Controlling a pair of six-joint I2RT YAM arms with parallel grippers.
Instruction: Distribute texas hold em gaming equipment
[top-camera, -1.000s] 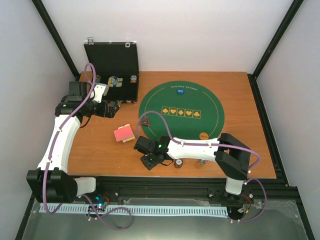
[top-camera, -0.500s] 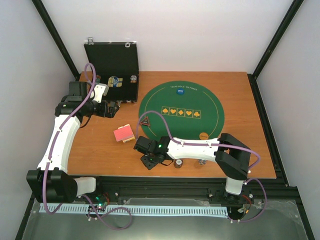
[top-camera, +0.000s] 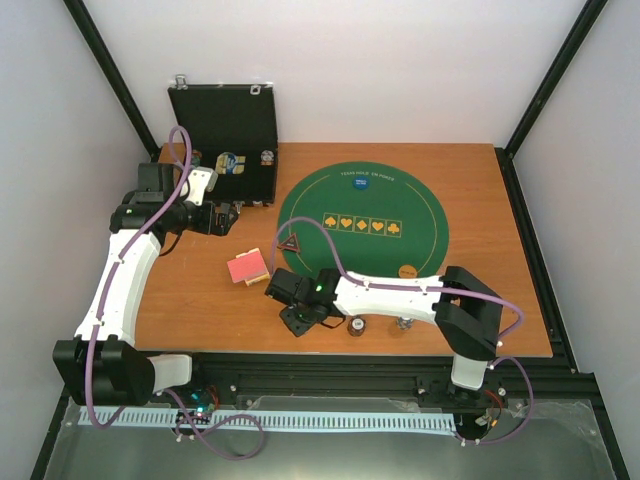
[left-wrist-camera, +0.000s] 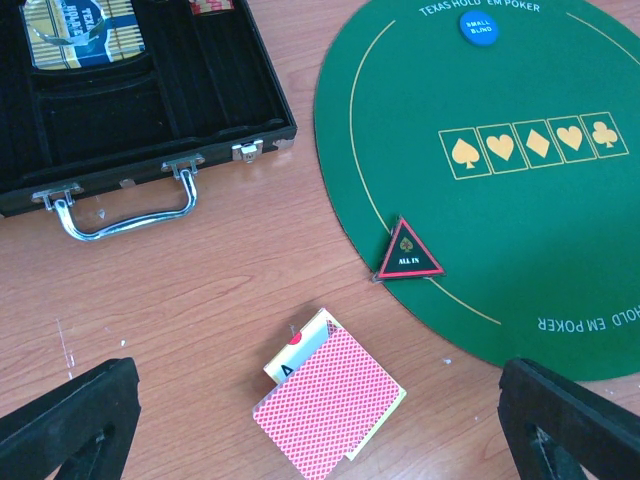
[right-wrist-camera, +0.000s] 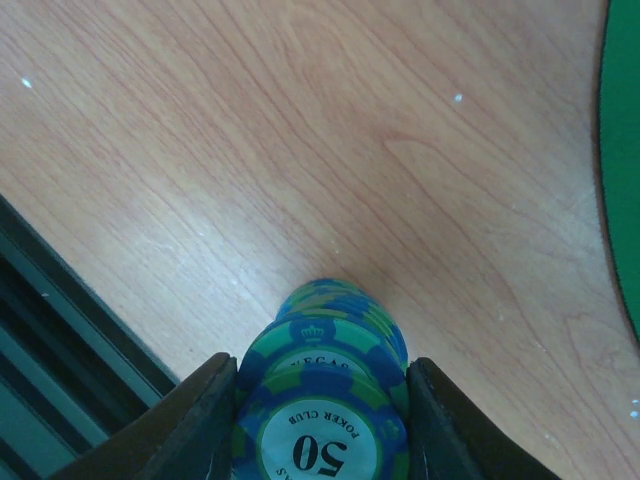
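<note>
Right claw (right-wrist-camera: 320, 412) has narrowed, pinching the blue chip stack (right-wrist-camera: 325, 335).

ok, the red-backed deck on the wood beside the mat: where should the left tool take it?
By its two long edges, mid-length, coming straight down. The deck lies flat on the table, turned diagonally, so the open left tool would need a wrist turn to square with those edges. A card juts out toward the case; closing across the long edges should nudge it back in.
</note>
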